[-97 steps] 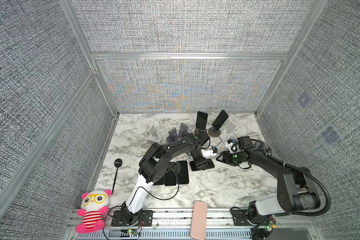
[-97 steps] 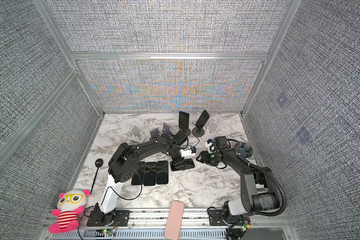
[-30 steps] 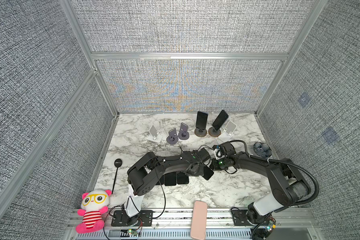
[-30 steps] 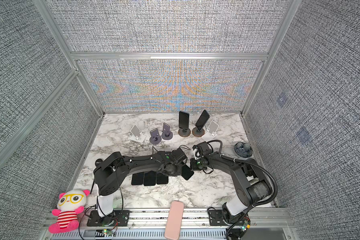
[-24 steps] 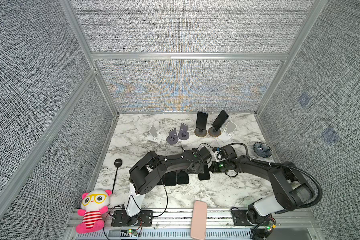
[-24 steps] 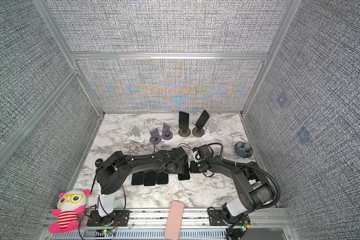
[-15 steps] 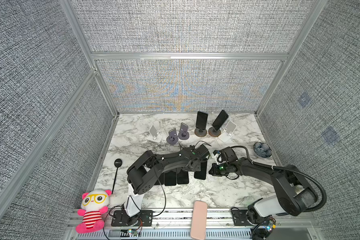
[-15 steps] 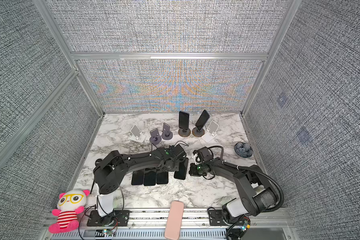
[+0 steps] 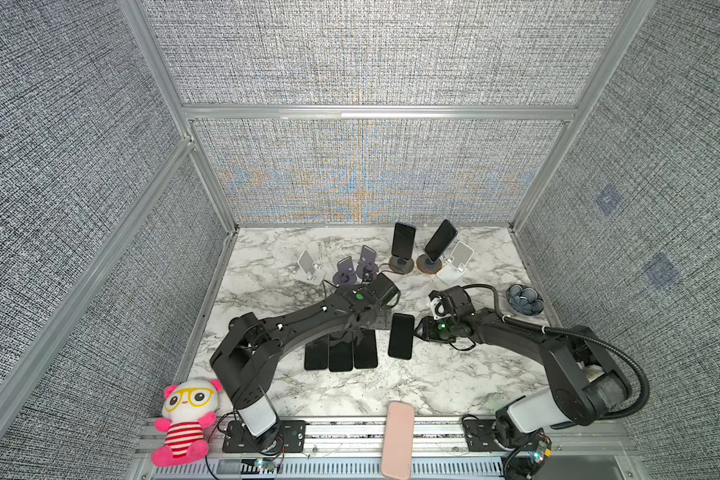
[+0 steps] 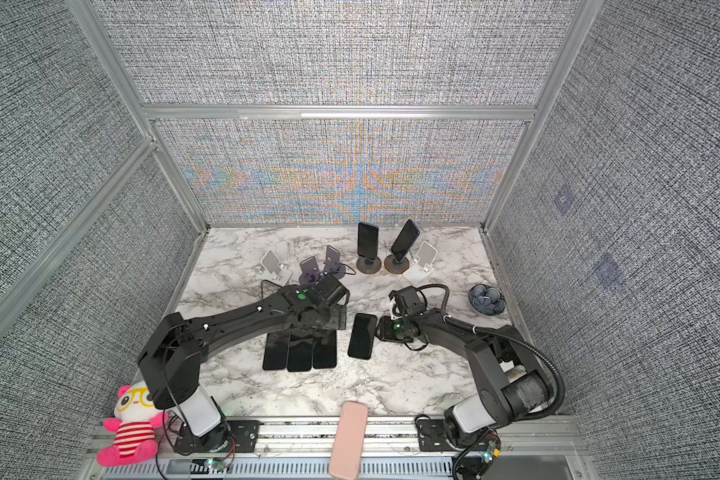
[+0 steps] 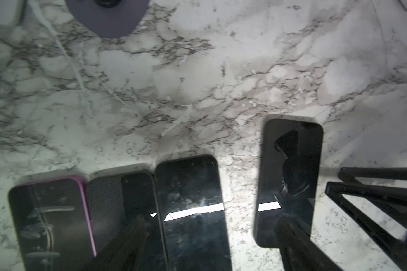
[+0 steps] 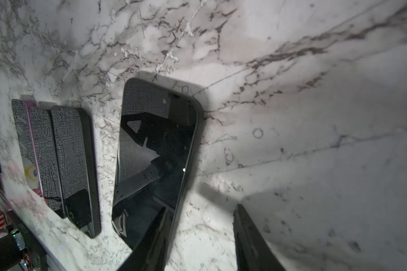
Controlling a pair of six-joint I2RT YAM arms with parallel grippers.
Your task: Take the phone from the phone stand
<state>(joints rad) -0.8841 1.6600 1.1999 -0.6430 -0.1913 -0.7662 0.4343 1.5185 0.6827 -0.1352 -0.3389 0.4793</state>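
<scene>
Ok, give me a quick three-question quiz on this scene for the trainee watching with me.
1. How many phones lie flat on the marble table?
2. True or false: both round stands at the back hold a phone.
3. The right claw is: A) shut on a phone; B) open, beside the lone phone; C) out of view.
Key: 1) four; 2) true; 3) B.
</scene>
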